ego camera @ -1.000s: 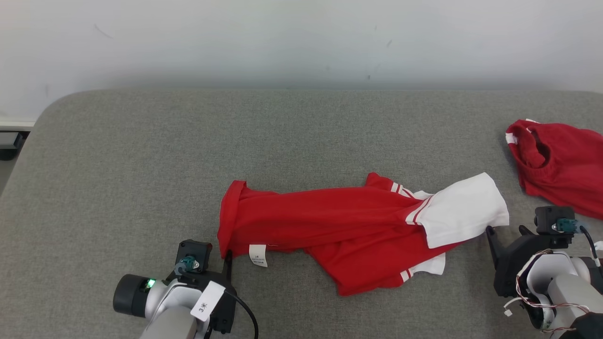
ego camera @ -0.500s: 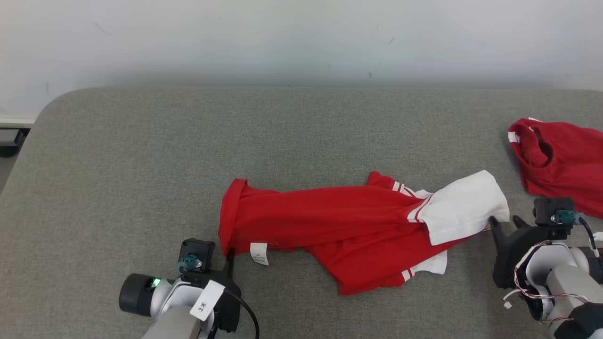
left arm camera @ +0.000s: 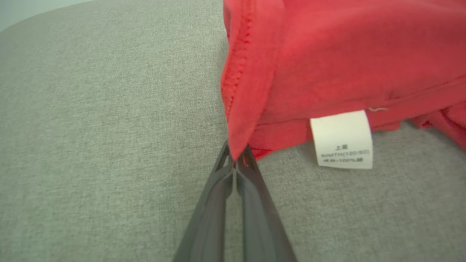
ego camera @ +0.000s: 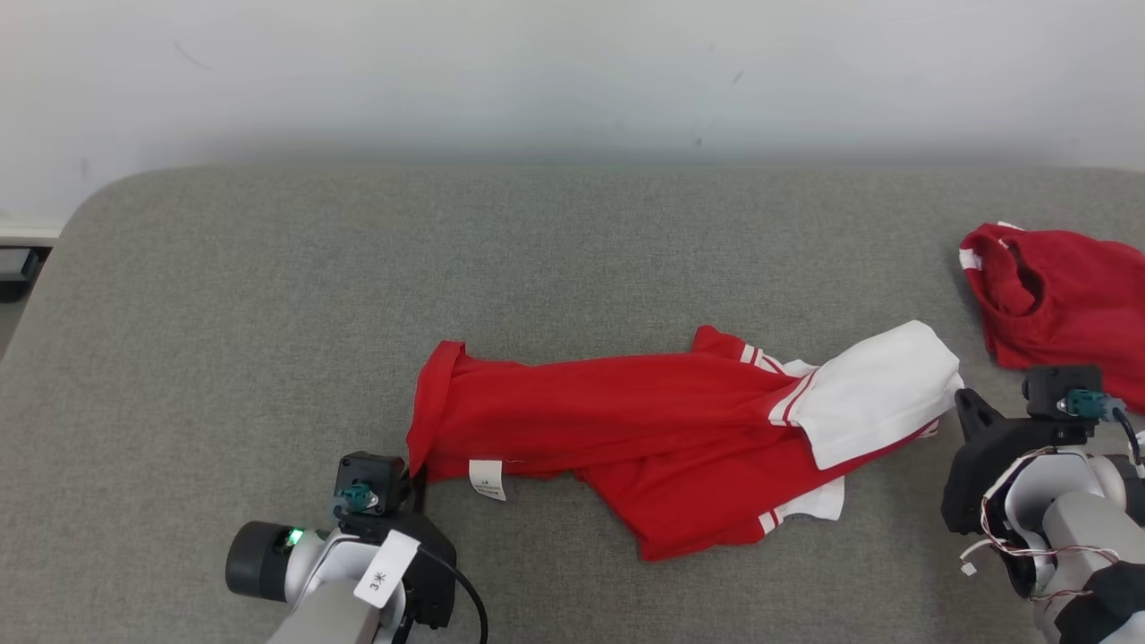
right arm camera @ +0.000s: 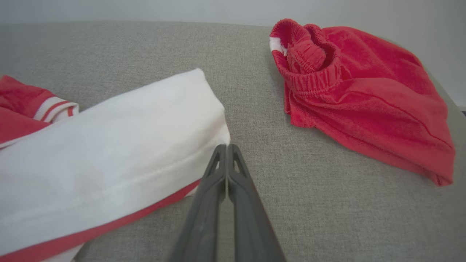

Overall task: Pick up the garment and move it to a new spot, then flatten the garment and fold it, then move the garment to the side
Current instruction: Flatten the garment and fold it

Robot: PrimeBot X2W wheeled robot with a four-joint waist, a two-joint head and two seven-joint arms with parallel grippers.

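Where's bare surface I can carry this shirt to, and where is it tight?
Widest free patch: the grey surface left of the red-and-white shirt, up to its far edge. Also free: the strip beyond the shirt. Crowded: the right end, where the red shorts lie close to the white sleeve and the right end effector.

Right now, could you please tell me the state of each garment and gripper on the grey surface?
red and white garment: crumpled, not yet folded.
red shorts: bunched, lying apart to its right.
left gripper: shut on the garment's red corner.
right gripper: shut at the garment's white edge; grip unclear.
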